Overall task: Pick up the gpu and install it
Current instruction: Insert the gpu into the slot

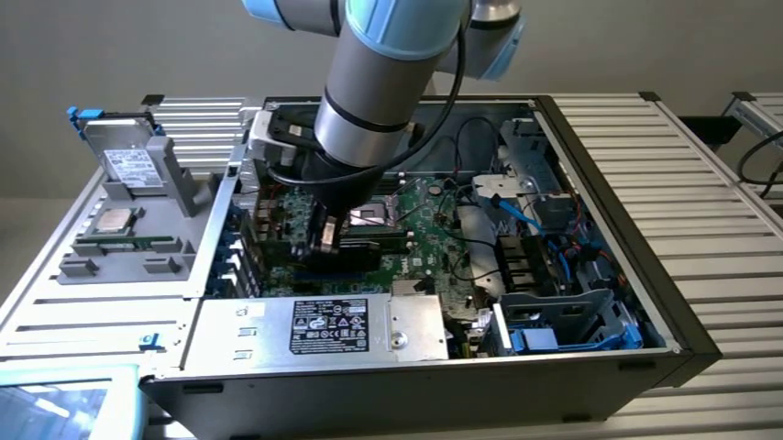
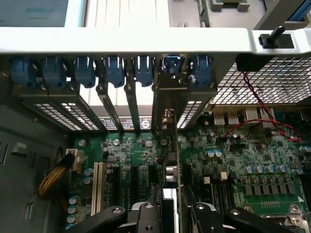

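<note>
One slatted metal table [image 1: 685, 156] carries an open computer case [image 1: 612, 302] lying on its side. The robot arm [image 1: 380, 82], grey with pale blue joints, comes down from above into the half of the case towards the exterior view's left. A green motherboard [image 1: 423, 225] covers the floor of the case. A silver power supply [image 1: 325, 325] with a black label sits along the near wall. Just outside the case, on the exterior view's left, a grey parts holder [image 1: 123, 229] rests on the table.

The gpu [image 2: 171, 160] is inside the case, standing on edge over the motherboard. It runs from between the fingers to the rear wall. Its silver end bracket [image 2: 170, 94] lies against the row of expansion openings, just beside the black slot covers [image 2: 109, 109] and under one of the blue retaining clips [image 2: 114, 68]. Whether its lower edge sits in a socket cannot be told.

The gripper [image 2: 172, 218] is closed on the gpu, one black finger on each face of the card. In the exterior view it hangs low over the motherboard [image 1: 325, 234], near the rear wall.

A thin red wire [image 2: 257, 111] loops across the board beside a perforated grille. A yellow braided cable [image 2: 53, 177] lies near a white slot [image 2: 97, 194].
</note>
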Controlling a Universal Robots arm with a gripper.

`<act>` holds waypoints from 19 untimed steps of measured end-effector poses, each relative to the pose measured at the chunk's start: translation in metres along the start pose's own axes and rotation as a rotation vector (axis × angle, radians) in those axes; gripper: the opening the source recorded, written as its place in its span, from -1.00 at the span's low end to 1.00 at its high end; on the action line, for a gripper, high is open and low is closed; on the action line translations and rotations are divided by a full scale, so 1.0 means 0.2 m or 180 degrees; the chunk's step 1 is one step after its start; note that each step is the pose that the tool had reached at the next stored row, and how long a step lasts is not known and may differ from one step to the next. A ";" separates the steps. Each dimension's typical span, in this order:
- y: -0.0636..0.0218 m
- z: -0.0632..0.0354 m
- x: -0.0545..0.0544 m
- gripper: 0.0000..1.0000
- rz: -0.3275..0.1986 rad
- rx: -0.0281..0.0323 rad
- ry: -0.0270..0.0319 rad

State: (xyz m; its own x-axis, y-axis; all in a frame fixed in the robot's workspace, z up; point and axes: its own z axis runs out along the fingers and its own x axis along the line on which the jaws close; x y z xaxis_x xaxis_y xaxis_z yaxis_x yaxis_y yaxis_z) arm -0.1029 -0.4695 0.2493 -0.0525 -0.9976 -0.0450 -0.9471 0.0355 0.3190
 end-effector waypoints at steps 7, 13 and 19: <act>0.001 0.011 0.00 -0.44 0.0002 -0.0025 0.0001; -0.001 0.014 0.00 -0.44 -0.0005 -0.0060 0.0006; -0.008 0.012 0.00 -0.44 -0.0006 -0.0068 0.0011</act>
State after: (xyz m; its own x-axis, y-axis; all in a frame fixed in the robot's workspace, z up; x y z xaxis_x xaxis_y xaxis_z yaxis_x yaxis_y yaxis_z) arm -0.1021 -0.4699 0.2466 -0.0497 -0.9979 -0.0422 -0.9402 0.0325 0.3389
